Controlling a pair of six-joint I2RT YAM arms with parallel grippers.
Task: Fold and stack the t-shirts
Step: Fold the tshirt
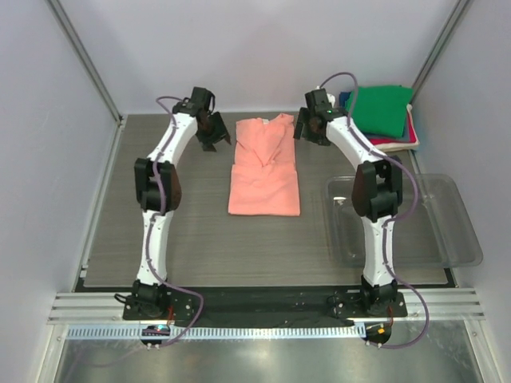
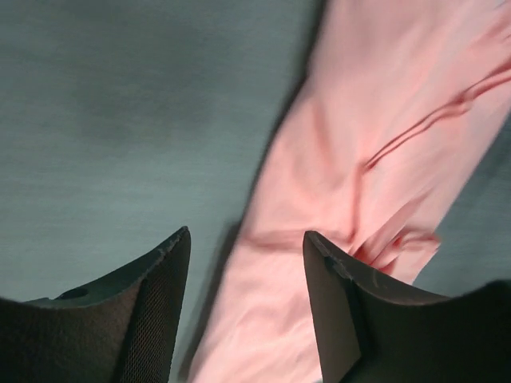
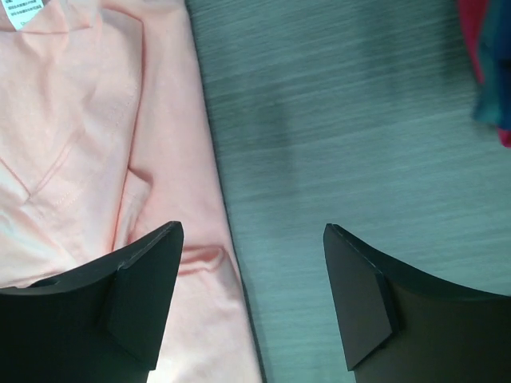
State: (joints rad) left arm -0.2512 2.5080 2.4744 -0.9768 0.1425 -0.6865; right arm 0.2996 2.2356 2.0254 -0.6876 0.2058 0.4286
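A salmon-pink t-shirt (image 1: 264,167) lies on the table's middle, folded into a long strip with its sleeves tucked in at the far end. My left gripper (image 1: 214,136) hovers at the shirt's far-left edge. In the left wrist view the gripper (image 2: 246,233) is open, with the pink cloth (image 2: 375,144) below and nothing between the fingers. My right gripper (image 1: 307,128) hangs at the far-right edge. In the right wrist view it (image 3: 252,227) is open over the shirt's edge (image 3: 88,136); the white neck label (image 3: 24,9) shows. A stack of folded t-shirts, green on top (image 1: 382,108), sits at the back right.
A clear plastic tray (image 1: 447,223) stands at the right, beside the right arm. The folded stack's red and navy edges (image 3: 487,64) show in the right wrist view. Walls with metal posts close in the table's left, far and right sides.
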